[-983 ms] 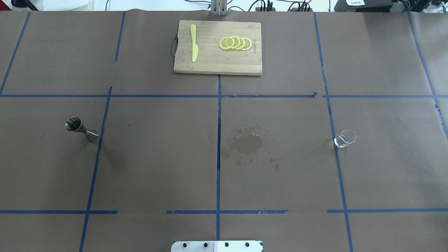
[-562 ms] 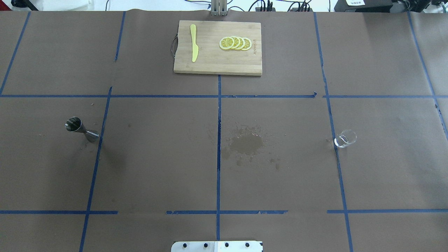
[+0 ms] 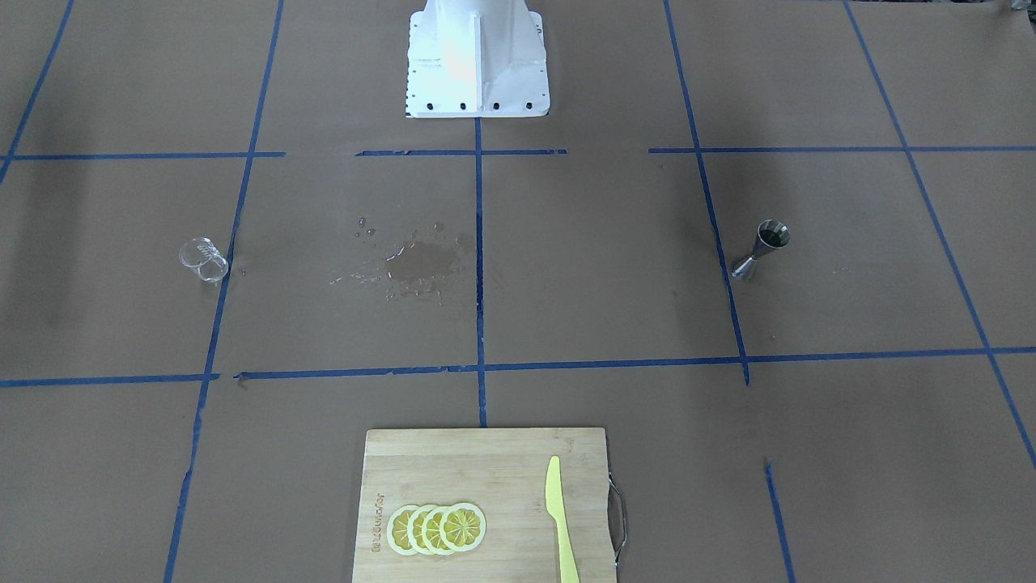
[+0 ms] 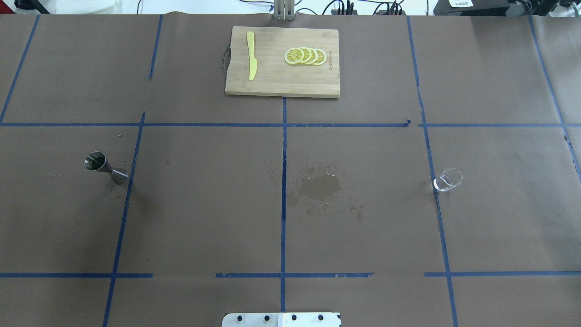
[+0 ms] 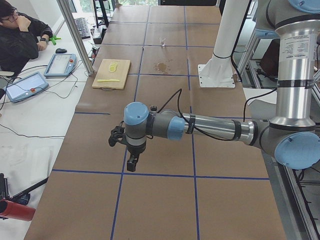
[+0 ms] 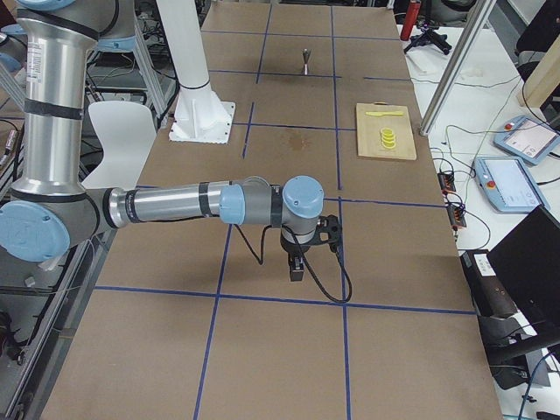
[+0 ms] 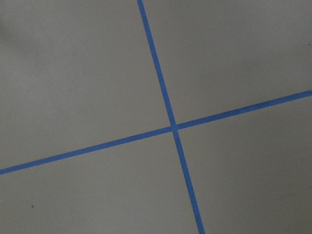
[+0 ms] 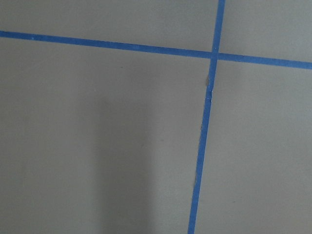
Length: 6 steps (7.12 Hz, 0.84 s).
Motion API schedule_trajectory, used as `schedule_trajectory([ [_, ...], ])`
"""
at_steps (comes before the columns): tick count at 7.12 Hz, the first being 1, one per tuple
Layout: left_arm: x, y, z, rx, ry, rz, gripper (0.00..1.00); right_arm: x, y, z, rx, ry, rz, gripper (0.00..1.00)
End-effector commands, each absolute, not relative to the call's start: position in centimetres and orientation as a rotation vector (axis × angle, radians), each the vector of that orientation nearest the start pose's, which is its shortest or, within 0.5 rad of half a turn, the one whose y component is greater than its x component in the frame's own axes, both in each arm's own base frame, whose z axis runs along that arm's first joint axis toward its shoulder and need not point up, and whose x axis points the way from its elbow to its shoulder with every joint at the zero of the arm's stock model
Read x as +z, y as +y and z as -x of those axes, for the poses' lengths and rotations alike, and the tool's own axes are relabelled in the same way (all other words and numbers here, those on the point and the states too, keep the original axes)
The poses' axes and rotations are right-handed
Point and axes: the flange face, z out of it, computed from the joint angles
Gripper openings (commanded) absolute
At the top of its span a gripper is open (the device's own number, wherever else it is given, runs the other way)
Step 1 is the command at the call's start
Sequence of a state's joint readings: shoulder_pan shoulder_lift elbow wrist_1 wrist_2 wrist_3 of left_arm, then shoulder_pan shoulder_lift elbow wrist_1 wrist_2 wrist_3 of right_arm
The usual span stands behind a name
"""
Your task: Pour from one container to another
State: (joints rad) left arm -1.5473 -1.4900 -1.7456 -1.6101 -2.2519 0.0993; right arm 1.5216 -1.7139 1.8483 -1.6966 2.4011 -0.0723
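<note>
The clear glass cup stands upright on the brown paper at the table's right side, also seen in the front-facing view. The steel jigger stands upright far off at the left side. Neither gripper appears in the overhead or front-facing views. The left gripper hangs over the table's left end and the right gripper over the right end, both far from the cup and jigger. I cannot tell whether either is open or shut. Both wrist views show only paper and blue tape.
A wet spill darkens the paper near the table's middle. A wooden cutting board at the far edge carries lemon slices and a yellow knife. The white robot base sits at the near edge.
</note>
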Motion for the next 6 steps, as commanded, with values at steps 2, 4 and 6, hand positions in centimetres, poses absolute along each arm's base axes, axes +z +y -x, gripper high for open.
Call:
schedule_trajectory([
  [2,62.6,-44.6,6.7,0.139,0.718,-0.133,1.0,61.9,-42.9,-4.6,-0.066,-0.916,0.02,1.0],
  [4,62.9,-44.6,6.7,0.152,0.717,-0.134,1.0,63.0,-42.6,-6.4,-0.017,-0.919,0.021,1.0],
  [6,62.9,-44.7,6.7,0.157,0.717,-0.145,1.0,63.7,-42.3,-7.7,0.015,-0.917,0.019,1.0],
])
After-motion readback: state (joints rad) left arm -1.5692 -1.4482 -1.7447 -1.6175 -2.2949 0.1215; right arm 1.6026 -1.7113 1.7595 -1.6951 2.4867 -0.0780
